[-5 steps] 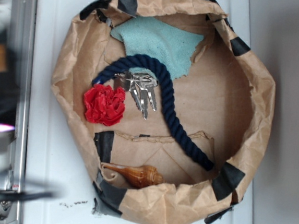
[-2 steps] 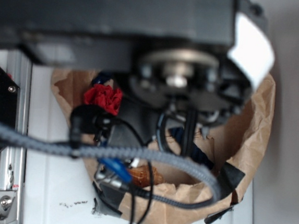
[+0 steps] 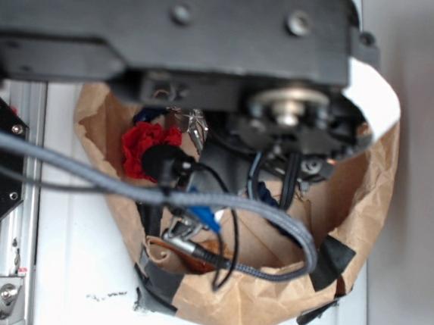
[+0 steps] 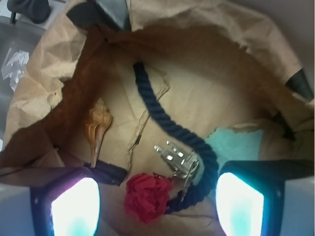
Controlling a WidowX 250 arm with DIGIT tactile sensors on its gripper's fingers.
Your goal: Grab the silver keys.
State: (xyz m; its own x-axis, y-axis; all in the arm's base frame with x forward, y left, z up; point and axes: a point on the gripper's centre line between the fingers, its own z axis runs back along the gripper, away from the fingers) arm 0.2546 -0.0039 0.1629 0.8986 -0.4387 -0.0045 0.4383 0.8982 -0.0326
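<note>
Down at the bottom of the wrist view, the gripper point(image 4: 157, 206) hangs wide and holds nothing.

Between its two glowing fingers point(image 4: 74, 206) sits the red fabric flower point(image 4: 146, 195), and the silver keys point(image 4: 176, 158) lie just past it at about 1 o'clock, touching the navy rope point(image 4: 170, 128) that curls around them. Brown seashell point(image 4: 97, 129) is off at 10 o'clock. Everything sits in the paper bag point(image 4: 59, 59), walls keeping the stuff corralled, I guess. No readable writing anywhere.
</note>
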